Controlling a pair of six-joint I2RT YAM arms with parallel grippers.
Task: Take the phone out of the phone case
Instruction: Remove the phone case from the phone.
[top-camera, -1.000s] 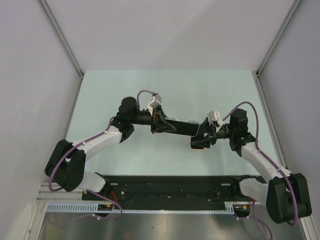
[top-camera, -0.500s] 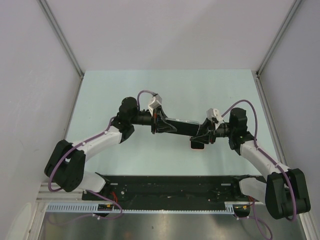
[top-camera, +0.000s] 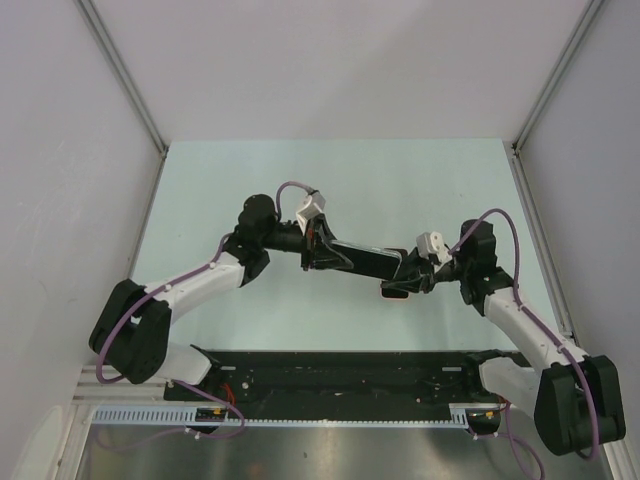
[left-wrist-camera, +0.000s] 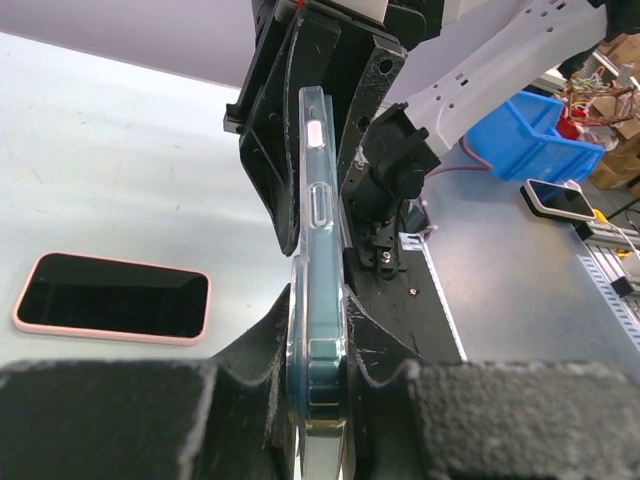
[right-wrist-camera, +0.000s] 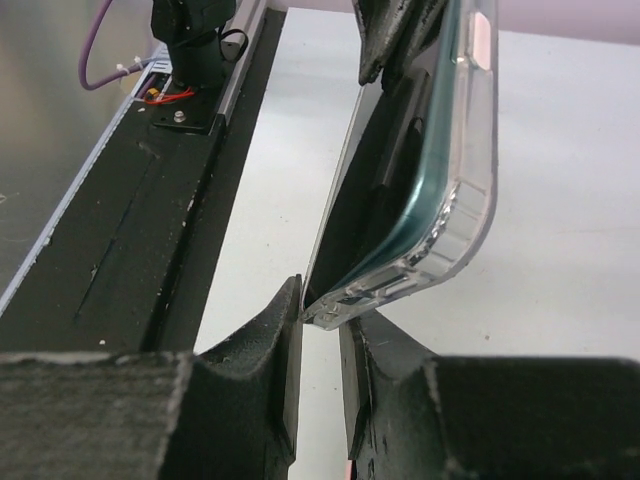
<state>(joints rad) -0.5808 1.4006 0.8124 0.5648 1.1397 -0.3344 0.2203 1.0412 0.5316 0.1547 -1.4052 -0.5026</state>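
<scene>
A teal phone (left-wrist-camera: 322, 330) in a clear phone case (right-wrist-camera: 470, 190) hangs above the table between both arms, seen edge-on in the wrist views. My left gripper (left-wrist-camera: 318, 312) is shut on its one end, a finger on each flat face. My right gripper (right-wrist-camera: 322, 308) has its jaws nearly together at the other end. They pinch the case's clear corner lip (right-wrist-camera: 345, 300), which is peeled a little away from the phone's dark face. From above, the cased phone (top-camera: 362, 260) spans from the left gripper (top-camera: 322, 250) to the right gripper (top-camera: 405, 280).
A second phone in a pink case (left-wrist-camera: 110, 298) lies flat on the table, just under the right gripper (top-camera: 394, 292). A black rail (top-camera: 340, 375) runs along the near edge. Beyond the table are a blue bin (left-wrist-camera: 540, 140) and another handset (left-wrist-camera: 562, 198).
My right gripper has closed its jaws and shifted onto the corner of the case. The left gripper and the phone have tilted slightly but keep their place.
</scene>
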